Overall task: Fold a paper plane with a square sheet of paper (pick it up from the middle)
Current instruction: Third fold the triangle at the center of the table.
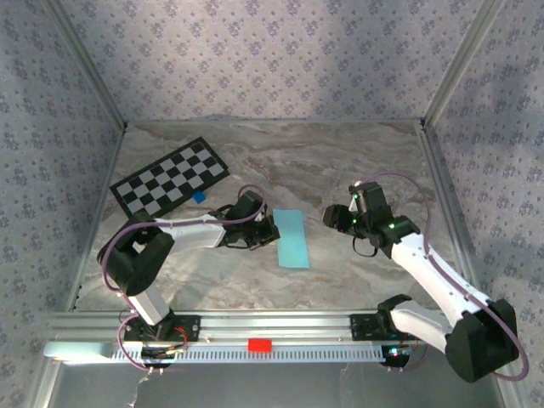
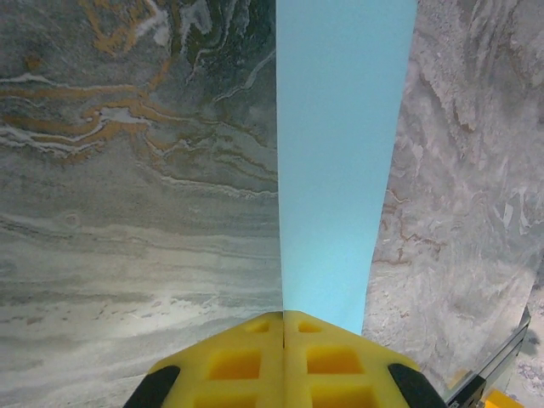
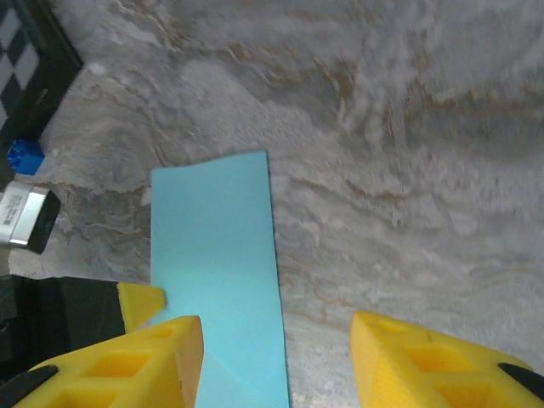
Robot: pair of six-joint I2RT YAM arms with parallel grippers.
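Observation:
The light sky-blue sheet of paper (image 1: 291,239) lies flat on the marble table as a long, narrow rectangle, about half as wide as it is long. My left gripper (image 1: 274,231) is shut, and its yellow tip (image 2: 283,316) sits low at the sheet's left long edge (image 2: 340,153). That edge lines up with the seam between the closed jaws. In the right wrist view the same tip (image 3: 140,302) touches the paper (image 3: 212,255). My right gripper (image 1: 327,217) hovers open to the right of the sheet. Both fingers are over bare table, with nothing between them (image 3: 276,327).
A black-and-white checkerboard card (image 1: 170,177) lies at the back left, with a small dark-blue block (image 1: 199,196) beside its near edge. An aluminium rail (image 1: 323,326) with a red tag (image 1: 259,344) runs along the front. Patterned walls close in the table on three sides.

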